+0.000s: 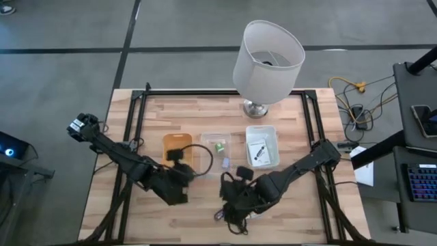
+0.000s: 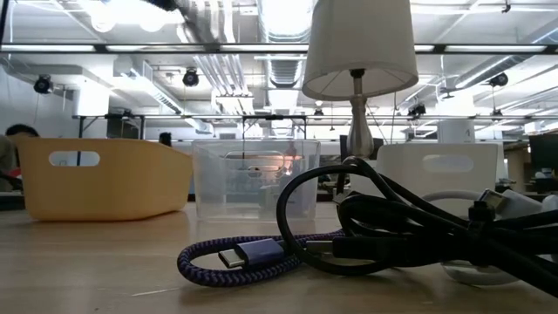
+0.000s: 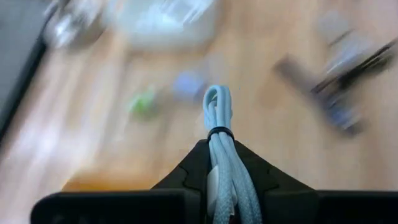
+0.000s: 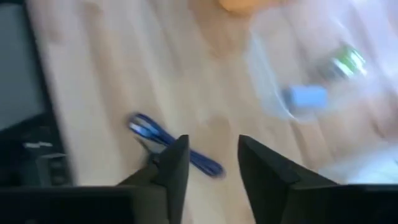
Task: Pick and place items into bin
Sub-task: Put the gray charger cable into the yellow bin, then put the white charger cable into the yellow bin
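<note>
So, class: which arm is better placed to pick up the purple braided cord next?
Probably right: the right pincer is open and empty with the purple braided cord just ahead, while the left pincer is shut on a pale blue bundled cable.

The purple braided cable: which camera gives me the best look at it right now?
The low view: the purple braided cable lies close and sharp, looped beside black cords. The right wrist view shows it blurred beyond the open right gripper. In the high view the arm mostly hides it.
</note>
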`<state>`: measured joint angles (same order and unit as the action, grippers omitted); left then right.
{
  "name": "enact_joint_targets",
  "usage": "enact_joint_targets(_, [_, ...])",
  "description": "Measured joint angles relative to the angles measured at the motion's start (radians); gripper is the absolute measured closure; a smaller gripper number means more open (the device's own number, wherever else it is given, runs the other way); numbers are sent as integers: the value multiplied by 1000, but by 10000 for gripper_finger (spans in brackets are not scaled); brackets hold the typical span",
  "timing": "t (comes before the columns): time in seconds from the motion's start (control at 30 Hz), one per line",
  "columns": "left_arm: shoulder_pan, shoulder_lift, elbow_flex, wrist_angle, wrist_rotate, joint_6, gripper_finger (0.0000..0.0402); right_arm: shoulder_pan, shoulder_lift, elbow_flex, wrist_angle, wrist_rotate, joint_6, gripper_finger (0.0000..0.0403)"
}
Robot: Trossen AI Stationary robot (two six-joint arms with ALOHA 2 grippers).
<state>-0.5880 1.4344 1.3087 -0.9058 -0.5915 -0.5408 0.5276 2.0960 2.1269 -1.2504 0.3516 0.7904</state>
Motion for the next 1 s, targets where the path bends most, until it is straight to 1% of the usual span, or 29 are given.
enact_joint_targets(0.13, [-1, -31, -1, -363, -17, -211, 373, 26, 0, -9, -138, 13, 89, 243])
enact_joint_targets(0.23, [0, -29, -11, -522, -20, -299, 373, 49, 0, -25, -190, 11, 131, 226])
enact_joint_targets(0.33, [16, -18, -47, -536, -32, -307, 373, 58, 0, -52, -192, 14, 156, 220])
enact_joint_targets(0.43, [49, 14, -118, -535, -36, -292, 373, 61, 0, -81, -190, 14, 180, 220])
enact_joint_targets(0.53, [86, 47, -193, -513, -56, -307, 368, 64, 0, -100, -185, 9, 210, 223])
enact_joint_targets(0.6, [100, 73, -222, -481, -92, -341, 347, 66, 0, -106, -185, 0, 223, 225])
enact_joint_targets(0.7, [101, 101, -222, -425, -86, -343, 303, 73, 0, -115, -183, -21, 242, 225])
enact_joint_targets(0.77, [101, 111, -210, -359, -31, -322, 273, 83, 0, -120, -182, -39, 250, 224])
enact_joint_targets(0.87, [98, 109, -180, -274, 133, -259, 230, 100, 0, -126, -181, -58, 250, 225])
enact_joint_targets(0.93, [90, 96, -146, -258, 239, -255, 205, 110, 0, -128, -182, -76, 244, 227])
enact_joint_targets(1.0, [75, 69, -101, -264, 313, -242, 184, 117, 0, -129, -182, -99, 234, 227])
